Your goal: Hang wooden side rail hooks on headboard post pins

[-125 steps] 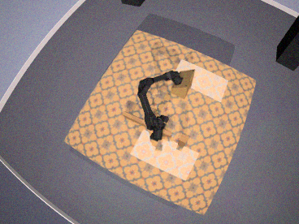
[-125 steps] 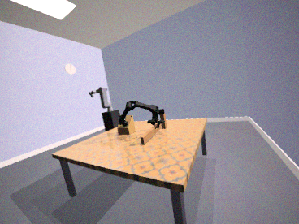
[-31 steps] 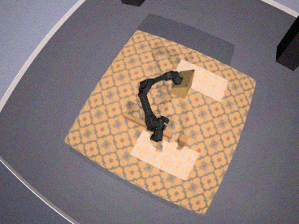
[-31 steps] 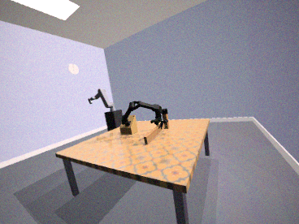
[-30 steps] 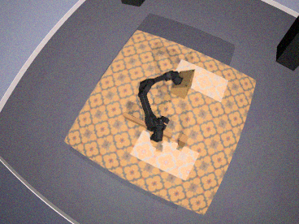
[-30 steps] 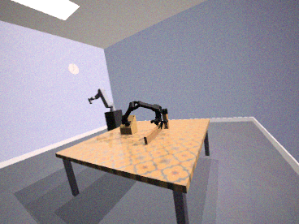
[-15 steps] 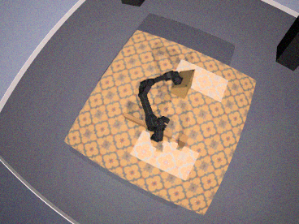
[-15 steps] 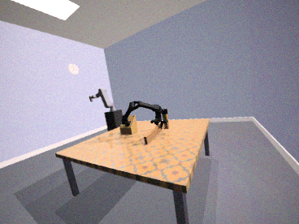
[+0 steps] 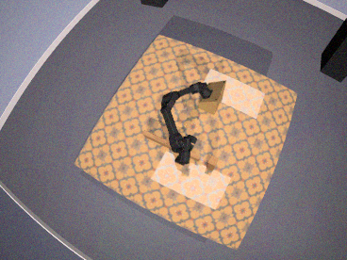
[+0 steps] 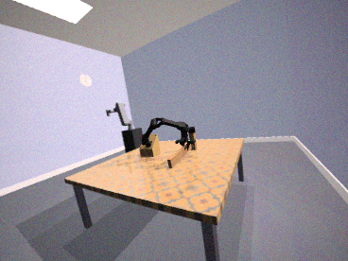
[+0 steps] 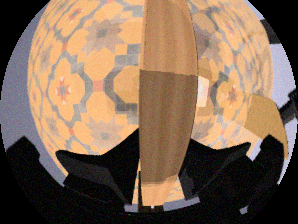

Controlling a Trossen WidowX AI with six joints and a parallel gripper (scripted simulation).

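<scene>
I log the tool [image 9: 185,152] clenched on the wooden side rail [image 9: 162,141], gripping it partway along; the rail slants across the patterned desk [image 9: 108,141]. Beyond it, well apart, stands the headboard post [image 9: 211,97] by the arm's base.

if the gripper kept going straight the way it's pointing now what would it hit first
The gripper is shut on the wooden side rail and points down at the patterned table top. Pushed straight on, the rail would likely press into the table first; the gap below is hard to judge.
</scene>
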